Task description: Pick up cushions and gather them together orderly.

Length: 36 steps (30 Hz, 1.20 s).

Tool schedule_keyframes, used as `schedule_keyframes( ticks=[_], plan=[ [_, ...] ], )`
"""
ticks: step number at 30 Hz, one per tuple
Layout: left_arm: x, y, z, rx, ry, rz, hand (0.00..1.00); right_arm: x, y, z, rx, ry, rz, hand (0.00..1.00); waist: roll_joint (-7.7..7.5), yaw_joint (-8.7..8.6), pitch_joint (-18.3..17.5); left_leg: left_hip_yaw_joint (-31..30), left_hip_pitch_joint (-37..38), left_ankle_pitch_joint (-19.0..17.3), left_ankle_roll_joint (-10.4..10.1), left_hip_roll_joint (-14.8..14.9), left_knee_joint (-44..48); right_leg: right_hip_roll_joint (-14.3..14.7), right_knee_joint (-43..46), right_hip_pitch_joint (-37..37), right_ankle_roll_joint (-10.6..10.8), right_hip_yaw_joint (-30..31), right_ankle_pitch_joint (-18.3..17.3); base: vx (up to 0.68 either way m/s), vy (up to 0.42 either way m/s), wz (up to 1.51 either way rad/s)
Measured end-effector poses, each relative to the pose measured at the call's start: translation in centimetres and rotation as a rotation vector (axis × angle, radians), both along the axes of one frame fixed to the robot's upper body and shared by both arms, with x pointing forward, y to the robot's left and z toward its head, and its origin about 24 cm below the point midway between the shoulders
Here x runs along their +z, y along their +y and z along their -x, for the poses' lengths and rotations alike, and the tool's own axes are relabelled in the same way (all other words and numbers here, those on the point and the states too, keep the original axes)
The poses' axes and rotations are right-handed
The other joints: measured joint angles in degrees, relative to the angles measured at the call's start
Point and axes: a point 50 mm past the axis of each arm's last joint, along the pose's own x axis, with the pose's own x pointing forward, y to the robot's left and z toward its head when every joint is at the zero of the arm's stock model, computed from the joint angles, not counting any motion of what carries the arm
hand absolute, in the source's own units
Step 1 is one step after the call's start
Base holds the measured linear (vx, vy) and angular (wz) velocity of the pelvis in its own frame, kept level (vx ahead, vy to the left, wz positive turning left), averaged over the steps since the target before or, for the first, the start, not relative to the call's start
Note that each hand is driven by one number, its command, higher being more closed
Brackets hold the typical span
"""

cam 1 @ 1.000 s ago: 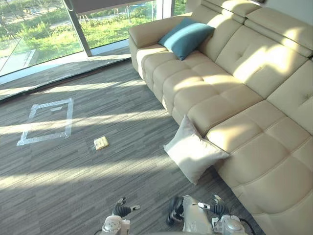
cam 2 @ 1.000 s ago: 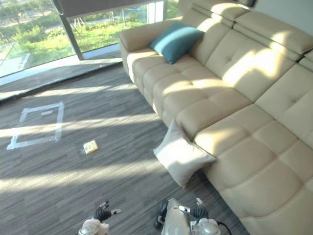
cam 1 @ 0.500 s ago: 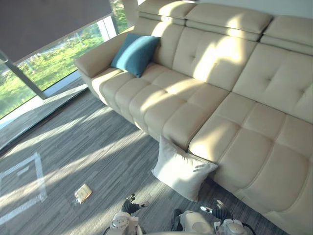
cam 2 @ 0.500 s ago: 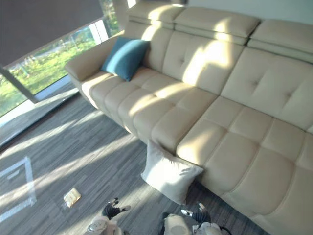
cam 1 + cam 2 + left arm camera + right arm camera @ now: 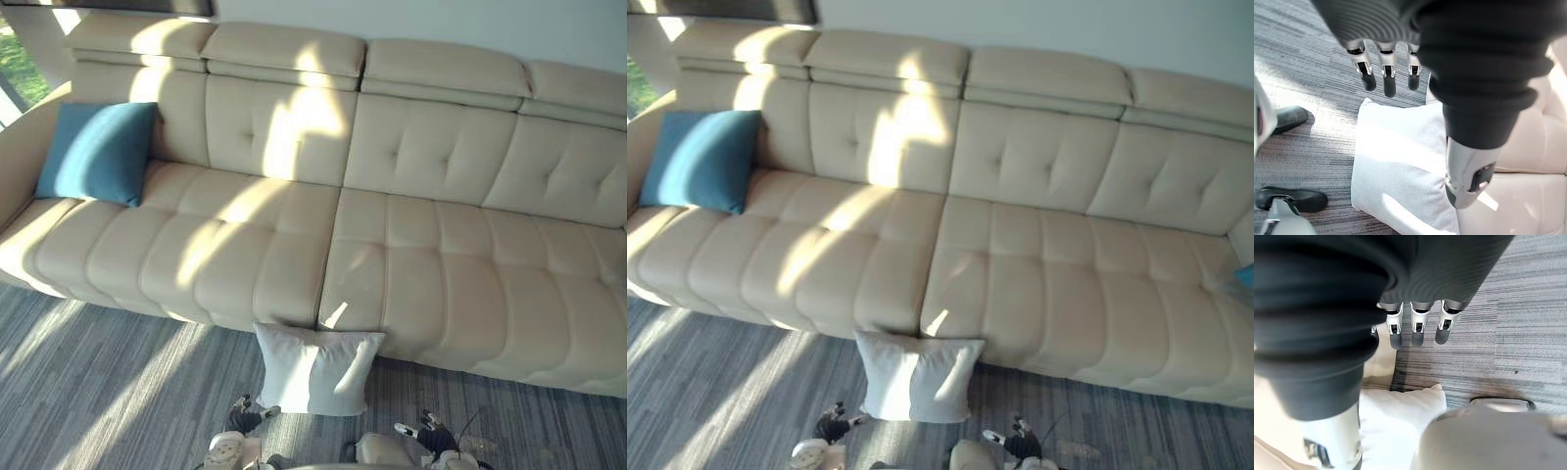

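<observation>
A white cushion [image 5: 313, 370] stands on the grey carpet, leaning against the front of the beige sofa [image 5: 421, 255] near its middle. A teal cushion [image 5: 98, 152] leans on the sofa's left end by the armrest. The corner of another teal cushion [image 5: 1245, 276] peeks in at the sofa's far right. My left hand [image 5: 241, 421] hangs low, just left of the white cushion; its fingers [image 5: 1388, 81] are straight and hold nothing, with the white cushion [image 5: 1396, 166] beyond them. My right hand [image 5: 423, 433] hangs to the cushion's right, fingers [image 5: 1418, 328] straight and empty.
The long sofa spans the whole width ahead, with sunlit patches on its seats. Striped grey carpet [image 5: 88, 392] stretches in front of it to the left and right of the white cushion.
The camera has swung to the right: taped square, small floor object and most of the window have left the view, and the sofa now faces me head-on. Cushions keep their places; the hands have moved.
</observation>
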Motion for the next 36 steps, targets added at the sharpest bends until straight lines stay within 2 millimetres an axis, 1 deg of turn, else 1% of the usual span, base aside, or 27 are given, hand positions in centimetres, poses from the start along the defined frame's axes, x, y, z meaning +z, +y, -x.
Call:
schedule_keyframes(
  ticks=[1, 2, 3, 4, 5, 6, 7, 8, 9, 10, 11, 12, 13, 14, 15, 16, 19, 21, 27, 29, 30, 31, 32, 33, 34, 35, 36],
  plan=[
    [0.0, -0.1, -0.2, -0.009, 0.001, 0.002, 0.00, 0.1, -0.5, -0.3, 0.004, -0.002, 0.015, 0.00, 1.50, -0.14, 0.26, 0.35, -0.05, -0.37, -0.29, 1.13, 1.34, 1.64, -1.53, 1.07, -1.63, 0.66, 2.01, 0.16, -0.061, -0.38],
    [0.0, -0.2, -0.2, -0.012, 0.001, 0.002, 0.00, 0.1, -0.5, -0.2, 0.003, 0.001, 0.016, 0.00, 1.56, -0.10, 0.41, 0.38, -0.37, -0.47, -0.31, 1.25, 2.58, 1.64, -2.08, 1.52, -1.85, 0.94, 2.23, 0.13, -0.036, -0.32],
    [-0.1, -0.6, 0.1, -0.012, 0.008, 0.014, 0.00, 0.0, -0.8, 0.1, 0.000, 0.017, 0.020, 0.00, 1.71, 0.10, 0.84, 0.03, -0.41, -1.98, -1.70, 1.31, 3.96, 1.59, -3.91, 3.90, -1.79, 1.82, 2.32, 0.07, -0.042, -0.20],
    [-0.3, -1.1, 0.6, -0.008, 0.020, 0.029, 0.00, 0.0, -1.2, 0.4, -0.001, 0.022, 0.030, 0.00, 2.33, -0.08, 0.66, -0.29, -0.27, -0.81, -1.99, 1.50, 2.81, 2.28, -4.69, 4.98, -1.45, 1.99, 2.54, 0.08, -0.039, -0.22],
    [-0.3, -1.3, 0.6, -0.006, 0.019, 0.034, 0.00, 0.0, -1.8, 0.7, -0.001, 0.029, 0.048, 0.00, 3.70, 0.03, 0.27, 0.20, -1.39, -0.92, -2.27, 3.27, 6.75, 3.29, -5.64, 6.40, -0.71, 2.43, 2.05, 0.06, -0.026, -0.07],
    [-0.3, -1.1, 0.4, -0.008, 0.013, 0.030, 0.00, 0.0, -1.8, 0.6, -0.001, 0.027, 0.047, 0.00, 3.73, 0.03, 0.20, -0.04, -1.99, -0.96, -2.33, 3.38, 8.60, 3.25, -6.23, 6.89, -0.53, 2.63, 1.95, 0.07, -0.042, 0.00],
    [-0.1, -1.0, 0.1, -0.011, 0.004, 0.025, 0.00, 0.0, -1.6, 0.6, -0.001, 0.024, 0.042, 0.00, 2.78, 0.10, 0.56, -0.02, -3.90, -0.96, -2.33, 3.88, 13.08, 3.23, -7.70, 7.69, -0.11, 3.86, 1.77, 0.02, -0.054, -0.11],
    [-0.1, -0.9, 0.0, -0.007, 0.001, 0.021, 0.00, 0.0, -1.4, 0.6, -0.001, 0.024, 0.038, 0.00, 2.15, 0.84, 0.90, -0.15, -5.81, -0.98, -2.36, 5.08, 18.57, 3.56, -9.29, 8.16, 0.25, 5.30, 2.23, 0.00, -0.048, -0.25],
    [0.0, -0.5, -0.2, -0.002, -0.008, 0.013, 0.00, 0.0, -1.3, 0.5, -0.002, 0.024, 0.035, 0.00, 1.92, 1.26, 1.03, -0.79, -7.44, -1.96, -2.49, 5.56, 20.80, 3.59, -9.63, 8.13, 0.01, 5.84, 2.46, 0.01, 0.000, -0.39],
    [0.0, -0.6, -0.2, 0.000, -0.009, 0.015, 0.00, -0.1, -1.0, 0.6, -0.004, 0.025, 0.027, 0.00, 1.89, 1.66, 1.08, -2.83, -8.06, -4.14, -2.64, 5.38, 20.54, 3.95, -9.95, 8.10, -0.07, 6.54, 2.62, 0.04, 0.056, -0.44],
    [0.0, -0.6, -0.2, -0.001, -0.008, 0.017, 0.00, -0.1, -1.1, 0.6, -0.008, 0.027, 0.030, 0.00, 1.96, 1.65, 1.14, -6.85, -7.91, -5.60, -2.05, 4.00, 15.83, 4.06, -9.83, 8.09, -0.08, 7.85, 2.71, 0.06, 0.079, -0.41],
    [0.0, -0.6, -0.2, -0.002, -0.008, 0.018, 0.00, -0.1, -1.1, 0.5, -0.009, 0.027, 0.030, 0.00, 1.96, 1.66, 1.15, -8.15, -7.74, -5.58, -1.94, 3.49, 13.86, 4.01, -9.70, 8.10, -0.01, 8.27, 2.76, 0.06, 0.101, -0.56],
    [0.0, -0.8, -0.1, -0.002, -0.007, 0.021, 0.00, -0.1, -1.2, 0.4, -0.009, 0.027, 0.033, 0.00, 2.26, 1.64, 1.08, -11.55, -6.96, -2.93, -1.49, 2.63, 6.76, 4.30, -9.14, 8.12, 0.36, 9.79, 2.97, 0.05, 0.111, -0.61],
    [-0.1, -1.0, 0.0, -0.009, 0.000, 0.023, 0.00, 0.0, -1.6, 0.4, -0.008, 0.031, 0.045, 0.00, 3.08, 1.65, 0.61, -12.69, -6.69, 0.41, -1.49, 2.69, 4.25, 5.51, -9.65, 8.45, 1.62, 11.68, 2.80, 0.05, 0.101, -0.57],
    [-0.1, -1.0, 0.0, -0.011, 0.001, 0.024, 0.00, -0.1, -1.4, 0.4, -0.007, 0.031, 0.042, 0.00, 2.84, 1.68, 0.56, -12.56, -6.10, 0.63, -1.36, 2.48, 3.84, 5.51, -10.28, 8.99, 2.13, 12.07, 3.21, 0.07, 0.101, -0.34],
    [-0.1, -0.8, -0.1, -0.018, -0.001, 0.016, 0.00, -0.2, -1.1, 0.6, -0.009, 0.033, 0.030, 0.00, 1.89, 1.26, 0.47, -12.50, -4.58, 0.76, -1.27, 1.75, 1.99, 5.37, -12.11, 10.06, 2.84, 13.23, 3.75, 0.07, 0.108, -0.14],
    [-0.2, -0.7, 0.2, -0.018, 0.008, 0.014, 0.00, -0.4, -0.7, 1.1, -0.024, 0.043, 0.017, 0.00, 1.08, 1.17, -0.01, -12.18, -2.47, 1.93, -0.45, 0.60, -1.53, 4.81, -13.21, 10.50, 3.40, 13.58, 4.52, 0.02, 0.079, -0.04],
    [-0.2, -0.9, 0.3, -0.037, 0.011, 0.011, 0.00, -0.4, -0.7, 1.4, -0.034, 0.050, 0.015, 0.00, 1.08, 1.11, -0.09, -12.31, -1.71, 2.61, -0.11, -0.09, -3.15, 4.43, -13.24, 10.53, 3.48, 13.61, 4.56, 0.01, 0.046, 0.03],
    [-0.3, -0.6, 0.7, -0.030, 0.019, 0.003, 0.00, -0.5, -1.3, 1.4, -0.055, 0.058, 0.025, 0.00, 2.18, 1.15, -0.31, -13.31, -1.56, 4.06, -0.09, -0.59, -5.00, 4.52, -12.38, 9.86, 3.36, 13.38, 4.19, -0.01, -0.011, 0.04],
    [-0.1, -0.3, 0.4, -0.014, 0.009, -0.014, 0.00, -0.2, -1.3, 0.4, -0.060, 0.034, 0.035, 0.00, 1.95, 1.26, 0.55, -13.27, -3.26, 4.42, -0.10, -0.64, -4.70, 3.69, -7.40, 6.29, 3.05, 13.77, 2.20, -0.09, -0.041, 0.03],
    [0.3, 0.4, -0.4, 0.015, -0.021, -0.025, 0.00, 0.1, -0.9, -1.1, -0.058, -0.002, 0.036, 0.00, 0.85, 1.43, 2.12, -13.20, -6.07, 4.35, -0.11, -0.94, -2.46, 2.25, -2.12, 2.28, 2.75, 14.23, 0.13, -0.19, -0.107, 0.16],
    [1.2, 1.4, -2.3, 0.042, -0.084, -0.051, 0.00, 0.7, -0.4, -2.9, -0.054, -0.053, 0.028, 0.00, -0.65, 1.57, 4.94, -12.98, -10.70, 2.88, -0.14, -0.76, 2.77, 0.80, 2.79, -1.80, 2.40, 14.24, -1.63, -0.23, -0.131, 0.22],
    [1.6, 1.7, -3.0, 0.058, -0.112, -0.055, 0.00, 0.9, -0.3, -3.5, -0.056, -0.072, 0.027, 0.00, -0.96, 1.67, 6.02, -12.98, -12.72, 2.02, -0.07, -0.35, 5.21, 0.47, 4.31, -3.26, 2.20, 14.12, -2.12, -0.28, -0.153, 0.25],
    [3.6, 2.5, -6.3, 0.109, -0.237, -0.062, 0.00, 2.4, -0.2, -6.3, -0.075, -0.179, 0.031, 0.00, -0.72, 3.24, 10.18, -12.68, -22.09, -2.25, -0.08, 2.44, 17.78, 0.38, 10.41, -9.60, 1.42, 14.08, -3.68, -0.23, -0.082, 0.09],
    [4.1, 2.6, -7.1, 0.127, -0.270, -0.062, 0.00, 2.9, -0.3, -7.1, -0.082, -0.211, 0.033, 0.00, -0.64, 3.62, 10.92, -12.56, -25.11, -3.32, -0.06, 3.25, 21.03, 0.52, 12.32, -11.86, 0.97, 14.09, -4.31, -0.29, -0.072, 0.04],
    [5.5, 3.3, -8.9, 0.193, -0.351, -0.053, 0.00, 4.3, -0.2, -9.2, -0.090, -0.294, 0.034, 0.00, -0.61, 4.04, 12.45, -12.74, -31.83, -5.99, -0.05, 4.98, 28.23, 0.36, 17.88, -17.85, 0.20, 14.22, -6.41, -0.29, -0.047, 0.00],
    [6.3, 3.7, -9.9, 0.224, -0.395, -0.053, 0.00, 5.3, -0.1, -10.6, -0.099, -0.348, 0.026, 0.00, -0.91, 4.11, 13.78, -12.89, -35.46, -7.03, 0.09, 5.90, 31.78, 0.13, 21.13, -21.23, 0.08, 14.47, -7.42, -0.32, -0.051, -0.07]
  ],
)
